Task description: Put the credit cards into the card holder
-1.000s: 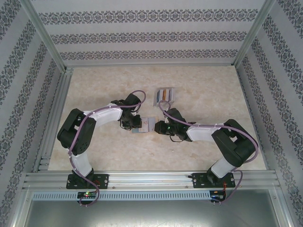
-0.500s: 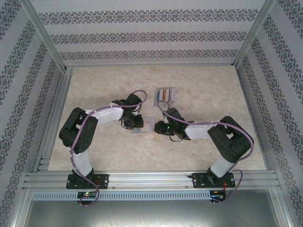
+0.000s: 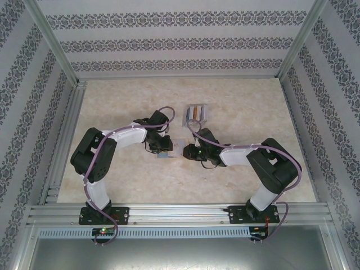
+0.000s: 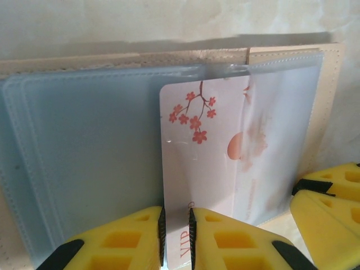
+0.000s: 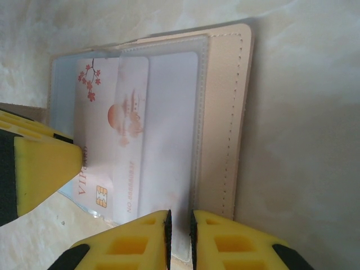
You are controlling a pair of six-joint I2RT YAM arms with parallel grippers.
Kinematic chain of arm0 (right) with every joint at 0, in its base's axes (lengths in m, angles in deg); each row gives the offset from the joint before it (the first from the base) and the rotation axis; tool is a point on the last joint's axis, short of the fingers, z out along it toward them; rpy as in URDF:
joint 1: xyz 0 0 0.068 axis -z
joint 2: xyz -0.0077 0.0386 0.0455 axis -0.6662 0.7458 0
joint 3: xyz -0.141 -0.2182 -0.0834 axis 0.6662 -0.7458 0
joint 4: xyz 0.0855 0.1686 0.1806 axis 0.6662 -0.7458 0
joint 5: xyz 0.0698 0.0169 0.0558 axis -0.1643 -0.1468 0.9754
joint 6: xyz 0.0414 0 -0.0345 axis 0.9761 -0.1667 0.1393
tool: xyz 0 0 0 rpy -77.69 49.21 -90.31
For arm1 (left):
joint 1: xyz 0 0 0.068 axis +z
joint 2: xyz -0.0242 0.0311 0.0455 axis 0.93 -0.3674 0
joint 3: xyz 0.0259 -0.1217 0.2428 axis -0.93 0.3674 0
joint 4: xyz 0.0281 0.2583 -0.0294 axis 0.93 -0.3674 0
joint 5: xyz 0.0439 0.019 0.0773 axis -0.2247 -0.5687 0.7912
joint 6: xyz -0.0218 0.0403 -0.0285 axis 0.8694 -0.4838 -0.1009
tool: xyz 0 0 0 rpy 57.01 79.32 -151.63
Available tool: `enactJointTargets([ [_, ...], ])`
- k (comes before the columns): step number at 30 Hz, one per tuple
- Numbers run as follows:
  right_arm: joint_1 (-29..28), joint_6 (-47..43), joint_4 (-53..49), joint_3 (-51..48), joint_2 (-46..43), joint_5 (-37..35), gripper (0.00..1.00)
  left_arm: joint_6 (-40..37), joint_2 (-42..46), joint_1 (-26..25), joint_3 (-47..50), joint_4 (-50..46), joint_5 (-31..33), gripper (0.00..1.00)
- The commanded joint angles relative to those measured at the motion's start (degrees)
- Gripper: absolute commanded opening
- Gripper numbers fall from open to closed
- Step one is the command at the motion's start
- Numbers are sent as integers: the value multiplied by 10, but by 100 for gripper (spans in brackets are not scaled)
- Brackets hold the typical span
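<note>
Patterned wallpaper closes in a pale marbled table (image 3: 253,112), with both arms reaching to its middle. On the left, the left gripper (image 4: 177,225) has its yellow fingers slightly open over the bottom edge of a white credit card (image 4: 202,169) printed with red blossoms and the letters VIP. The card's upper right part sits inside a clear sleeve (image 4: 281,140) while its lower left stays outside. The sleeve belongs to the card holder (image 4: 332,112), which lies open and flat on the table between the two grippers, tan border showing around the bluish plastic pockets. To the right, the right gripper (image 5: 180,225) is slightly open over the right edge of the holder's clear sleeve. Farther back on the table, well apart from both grippers, a clear tray (image 3: 195,112) holds other cards – orange and grey among them.
</note>
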Motion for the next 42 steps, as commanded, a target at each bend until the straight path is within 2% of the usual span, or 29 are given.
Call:
enactJointTargets([
  [1,5,-6,6,10,5,8,21,10,-16,-8,-13,18,-15,21],
  [25,6,-6,10,3,0,11,21,23,-51,-44,-63,20,-27,22],
  [34,8,-11,2,-1,-5,7,21,0,-21,-35,-61,-21,28,22],
  [42,16,-19,-3,-8,-1,8,20,-12,9,-11,-30,-30,51,22],
])
